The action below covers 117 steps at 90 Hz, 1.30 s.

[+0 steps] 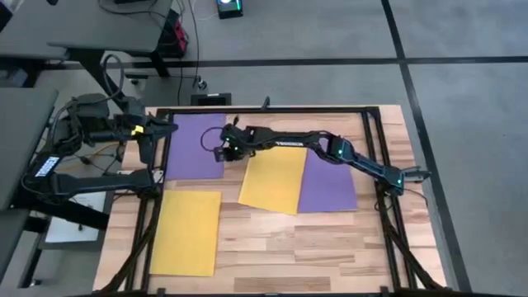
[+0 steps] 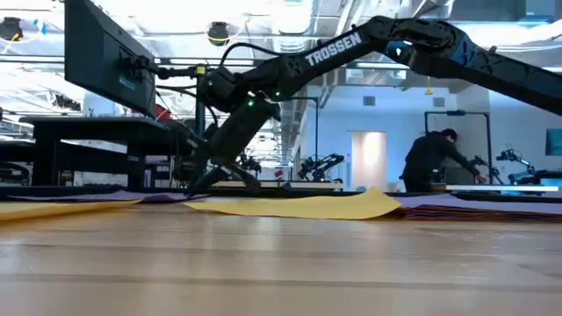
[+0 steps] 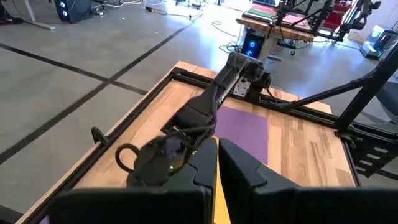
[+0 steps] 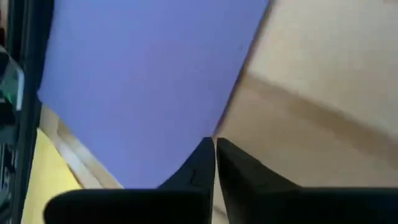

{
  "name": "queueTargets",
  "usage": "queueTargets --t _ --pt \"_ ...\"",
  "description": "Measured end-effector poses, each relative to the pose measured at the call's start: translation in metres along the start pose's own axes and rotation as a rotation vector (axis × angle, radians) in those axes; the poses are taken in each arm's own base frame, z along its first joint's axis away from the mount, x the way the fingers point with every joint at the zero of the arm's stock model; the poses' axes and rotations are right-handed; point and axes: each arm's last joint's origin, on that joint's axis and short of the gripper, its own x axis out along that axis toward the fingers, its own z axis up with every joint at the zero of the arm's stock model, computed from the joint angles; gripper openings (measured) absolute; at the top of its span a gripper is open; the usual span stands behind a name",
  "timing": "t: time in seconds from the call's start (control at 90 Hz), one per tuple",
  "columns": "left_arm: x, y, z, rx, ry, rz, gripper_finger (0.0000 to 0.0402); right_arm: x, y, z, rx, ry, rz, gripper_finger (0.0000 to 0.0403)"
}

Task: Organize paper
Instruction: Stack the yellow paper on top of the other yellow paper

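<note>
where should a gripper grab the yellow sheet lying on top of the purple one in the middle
Probably by its raised edge. The middle yellow sheet lies tilted over the right purple sheet, and the low view shows one edge curling up off the table. Come in low from that side, where a finger can slip under.

Counts on my table [image 1: 330, 239]: four coloured sheets of paper in all. Two are purple, one [image 1: 195, 146] near my left arm and one [image 1: 328, 181] under my right arm. Two are yellow, one [image 1: 186, 231] lying alone at the near left and one [image 1: 274, 177] partly overlapping the second purple sheet. I have two arms, each with one gripper: left [image 1: 171, 129], right [image 1: 220, 152].
</note>
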Motion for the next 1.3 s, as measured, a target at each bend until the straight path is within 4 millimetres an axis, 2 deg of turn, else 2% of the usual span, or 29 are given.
queueTargets --t 0.3,0.489,0.678,0.744,0.811,0.9,1.0,1.089,1.3 --pt "0.000 0.000 0.000 -0.002 0.000 0.000 0.0000 0.007 0.000 -0.003 0.023 -0.020 0.049 0.0002" --pt "0.000 0.000 0.000 -0.014 0.000 0.000 0.0000 0.007 0.004 -0.001 -0.036 -0.045 0.085 0.0001" --pt "0.000 0.000 0.000 -0.022 0.000 0.000 0.0000 -0.014 0.012 0.009 -0.072 -0.039 0.127 0.0001" --pt "0.000 0.000 0.000 -0.026 0.000 0.000 0.0000 -0.030 0.017 0.012 -0.126 -0.010 0.117 0.0001" --pt "0.001 0.000 0.000 -0.038 0.001 0.000 0.0000 -0.056 0.026 0.011 -0.211 0.014 0.093 0.0001" --pt "0.006 0.001 0.001 -0.058 0.016 0.002 0.0000 -0.116 0.044 0.008 -0.339 0.027 0.045 0.0001" --pt "0.025 0.003 0.003 -0.095 0.069 0.011 0.0000 -0.187 0.057 0.003 -0.457 -0.016 -0.043 0.0002" --pt "0.053 0.006 0.003 -0.115 0.150 0.019 0.0000 -0.225 0.051 0.002 -0.477 -0.021 -0.165 0.0012" --pt "0.140 0.016 -0.011 -0.130 0.409 0.046 0.0000 -0.273 0.026 -0.007 -0.491 0.114 -0.396 0.0085"
